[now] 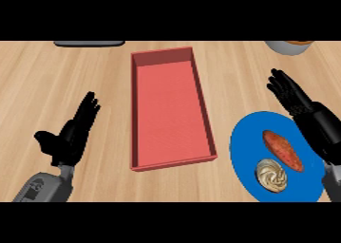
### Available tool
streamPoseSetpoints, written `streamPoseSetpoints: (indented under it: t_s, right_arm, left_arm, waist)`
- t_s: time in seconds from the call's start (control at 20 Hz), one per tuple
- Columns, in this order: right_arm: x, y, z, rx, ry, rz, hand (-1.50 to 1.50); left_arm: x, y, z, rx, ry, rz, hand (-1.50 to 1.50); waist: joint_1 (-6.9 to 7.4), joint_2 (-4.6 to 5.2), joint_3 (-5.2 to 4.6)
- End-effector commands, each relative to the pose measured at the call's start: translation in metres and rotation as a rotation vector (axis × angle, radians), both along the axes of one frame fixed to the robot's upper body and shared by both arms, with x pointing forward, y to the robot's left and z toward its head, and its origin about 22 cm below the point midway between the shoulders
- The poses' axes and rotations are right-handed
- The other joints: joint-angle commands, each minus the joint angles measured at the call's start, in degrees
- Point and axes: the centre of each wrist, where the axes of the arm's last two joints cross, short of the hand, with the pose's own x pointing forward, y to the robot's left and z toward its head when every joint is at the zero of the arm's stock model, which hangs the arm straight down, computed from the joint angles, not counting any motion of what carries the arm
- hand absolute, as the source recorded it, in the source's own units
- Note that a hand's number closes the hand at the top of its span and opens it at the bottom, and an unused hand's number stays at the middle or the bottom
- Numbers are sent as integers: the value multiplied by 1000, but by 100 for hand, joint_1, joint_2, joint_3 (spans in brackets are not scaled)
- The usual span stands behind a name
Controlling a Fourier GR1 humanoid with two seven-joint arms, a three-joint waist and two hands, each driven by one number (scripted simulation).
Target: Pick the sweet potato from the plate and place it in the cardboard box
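An orange-red sweet potato [283,149] lies on a blue plate [246,142] at the lower right. A pale swirled pastry [271,175] sits just below it on the same plate. My right hand [307,114] hovers over the plate's right edge, fingers straight and pointing up-left, holding nothing and close beside the sweet potato. A long red open box [171,111] stands in the middle of the counter, empty. My left hand [71,134] rests open at the left of the box, fingers up.
A dark grey flat object [89,43] shows at the top edge on the left. Part of a grey bowl [289,47] with something orange in it shows at the top right. The wooden counter [61,80] spreads around.
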Motion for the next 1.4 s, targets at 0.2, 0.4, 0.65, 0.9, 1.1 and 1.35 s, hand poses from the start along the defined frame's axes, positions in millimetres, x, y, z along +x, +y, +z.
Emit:
streamPoseSetpoints:
  t_s: [0.2, 0.4, 0.65, 0.9, 1.1, 1.35]
  right_arm:
    - [17, -75, 0, 105, 134, 335, -150]
    - [24, -128, -6, 202, -135, 32, -150]
    - [15, -172, 2, 220, -274, 296, -150]
    - [17, -168, 62, -194, -209, 410, -150]
    - [13, -143, 88, -568, -223, 449, -150]
    - [10, -123, 83, -844, -203, 514, -150]
  left_arm:
    - [0, 40, 29, 17, 32, 59, 0]
    - [-3, 54, 41, -34, 78, 46, 0]
    - [-7, 58, 54, -41, 84, 67, 0]
    - [-16, 68, 60, -39, 93, 48, 0]
    - [-21, 60, 57, -41, 88, 67, 0]
    - [-25, 69, 50, -38, 96, 62, 0]
  waist:
    - [286, -98, 27]
    - [287, -82, 38]
    - [213, -107, 27]
    - [290, -141, 18]
    - [225, -165, 12]
    - [173, -135, -3]
